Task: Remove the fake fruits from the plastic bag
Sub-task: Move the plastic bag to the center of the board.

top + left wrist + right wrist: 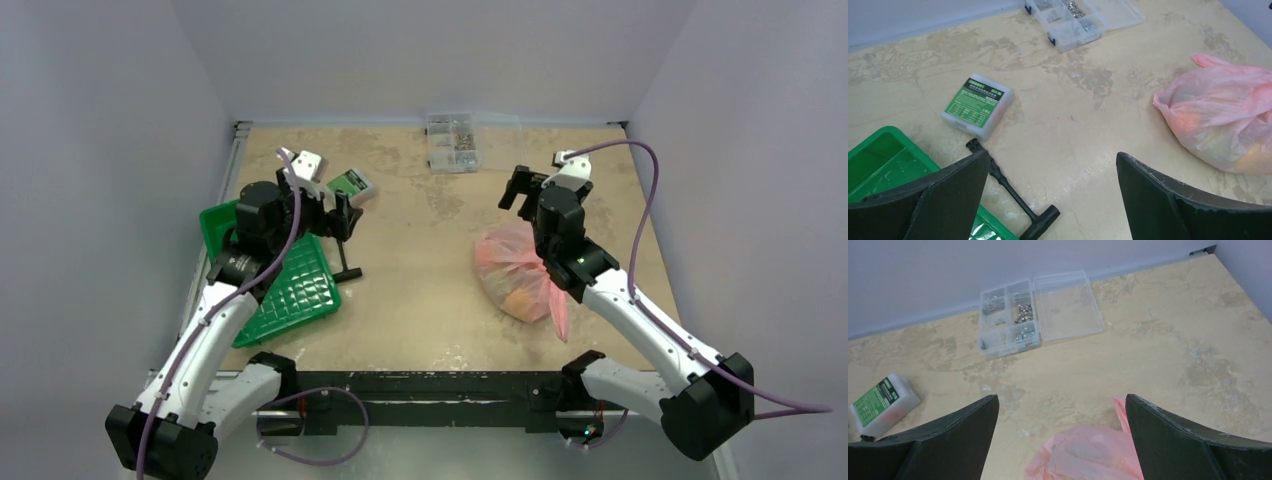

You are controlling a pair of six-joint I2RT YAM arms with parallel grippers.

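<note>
The plastic bag [515, 270] lies on the right part of the worktop [420, 250], w/ the fake fruits [521, 299] inside it, seen only as orange and yellowish shapes through the pink film. The right hand [1062, 400] is wide open and empty, just above the far end of the bag. The left hand [1052, 157] is also wide open w/ nothing in it, over the left side near a green tray [300, 295], a black T-handle tool [348, 262] and a small green-labelled box [351, 184]; a clear parts box [452, 141] sits at the far edge.
</note>
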